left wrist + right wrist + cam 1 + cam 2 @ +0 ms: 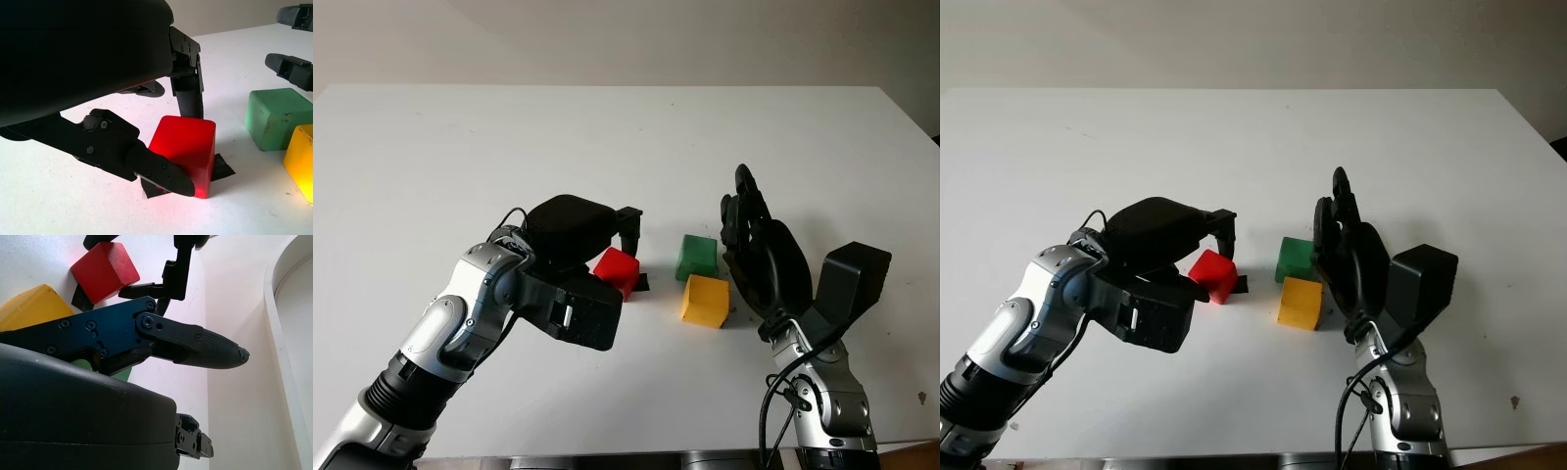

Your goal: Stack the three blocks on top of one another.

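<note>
A white table (431,147) holds three small cubes, and everything here is placed relative to the matte green cube block (698,258), which sits near the middle. Touching or just short of its near side is a yellow cube block (705,301). Beside the green cube, on the robot's left, a glossy red cube block (617,270) stands tipped over a scrap of black tape (220,169) stuck to the table. The robot's left hand (597,255) is wrapped around the red cube: one black finger (188,93) stands behind it on the far side, and another finger (156,169) presses its near lower edge, so the hand appears to be closing on the cube, though the cube still seems to touch the table. The right hand (759,255) hovers open just beside the green and yellow cubes on the other side from the red one, palm facing them, holding nothing. No cube is stacked yet. To do this step well, I judge the left hand should settle its fingers on opposite flat faces rather than on an edge, since the cube is tilted and could twist or pop out. It should lift straight up, clearing the tape, before moving toward the green cube, and the right hand should stay back from its path.
</note>
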You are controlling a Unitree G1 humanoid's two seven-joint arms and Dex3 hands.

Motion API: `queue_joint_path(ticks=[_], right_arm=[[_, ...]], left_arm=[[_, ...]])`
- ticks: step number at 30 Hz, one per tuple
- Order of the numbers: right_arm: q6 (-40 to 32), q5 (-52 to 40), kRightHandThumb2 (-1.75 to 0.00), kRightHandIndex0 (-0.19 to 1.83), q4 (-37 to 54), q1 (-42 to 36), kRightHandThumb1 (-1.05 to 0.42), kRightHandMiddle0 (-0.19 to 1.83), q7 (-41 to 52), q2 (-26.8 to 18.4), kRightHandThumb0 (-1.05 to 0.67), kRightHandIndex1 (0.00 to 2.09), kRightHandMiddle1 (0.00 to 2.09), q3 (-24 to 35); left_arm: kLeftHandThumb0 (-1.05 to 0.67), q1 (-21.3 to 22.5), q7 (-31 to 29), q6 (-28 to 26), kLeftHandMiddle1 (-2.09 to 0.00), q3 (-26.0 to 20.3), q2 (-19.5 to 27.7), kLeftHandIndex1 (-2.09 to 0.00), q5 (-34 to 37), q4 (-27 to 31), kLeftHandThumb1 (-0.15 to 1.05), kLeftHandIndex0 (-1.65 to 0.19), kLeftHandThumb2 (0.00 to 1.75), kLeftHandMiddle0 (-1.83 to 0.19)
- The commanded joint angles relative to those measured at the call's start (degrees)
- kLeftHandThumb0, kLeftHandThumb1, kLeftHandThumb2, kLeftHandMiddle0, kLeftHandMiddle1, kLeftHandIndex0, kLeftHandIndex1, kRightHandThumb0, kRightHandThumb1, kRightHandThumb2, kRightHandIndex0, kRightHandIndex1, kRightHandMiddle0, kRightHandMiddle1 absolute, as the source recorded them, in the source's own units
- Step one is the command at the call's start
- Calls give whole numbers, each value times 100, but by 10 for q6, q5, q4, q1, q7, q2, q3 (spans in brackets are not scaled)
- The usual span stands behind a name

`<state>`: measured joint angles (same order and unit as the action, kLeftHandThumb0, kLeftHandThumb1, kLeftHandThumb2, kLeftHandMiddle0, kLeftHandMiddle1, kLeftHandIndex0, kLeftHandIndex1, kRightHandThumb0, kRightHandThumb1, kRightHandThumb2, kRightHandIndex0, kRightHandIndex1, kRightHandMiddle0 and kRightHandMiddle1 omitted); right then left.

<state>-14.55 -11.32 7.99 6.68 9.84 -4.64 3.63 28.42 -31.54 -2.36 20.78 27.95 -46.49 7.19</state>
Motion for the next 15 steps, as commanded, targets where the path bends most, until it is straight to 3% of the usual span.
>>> queue_joint_path(ticks=[1, 6, 9, 13, 15], right_arm=[[3, 1, -67, -19, 12, -3, -105, -19, 1, -4, -74, 0, 1, -2], [4, -2, -67, -19, 13, -5, -105, -19, 1, -3, -74, 0, 1, 0], [4, -2, -67, -19, 15, -6, -105, -19, 1, -4, -74, 0, 1, 0], [3, -2, -67, -19, 17, -8, -105, -19, 0, -4, -74, 0, 0, 0], [4, -2, -67, -19, 17, -9, -105, -19, 1, -3, -74, 0, 0, 0]], left_arm=[[-34, 5, 3, 0, -7, 2, -4, -156, 2, -5, 101, -24, 6, -34], [-39, 9, -3, -4, -6, 9, -5, -150, -7, -8, 102, -24, 6, -33], [-51, 11, -19, -6, -4, 15, -1, -125, -13, -10, 101, -8, 5, -17], [-63, 8, -39, -2, -4, 14, 3, -31, -1, -8, 99, -10, 5, 5], [-64, 2, -46, 2, -3, 9, 4, -17, 19, -4, 99, -4, 5, 10]])
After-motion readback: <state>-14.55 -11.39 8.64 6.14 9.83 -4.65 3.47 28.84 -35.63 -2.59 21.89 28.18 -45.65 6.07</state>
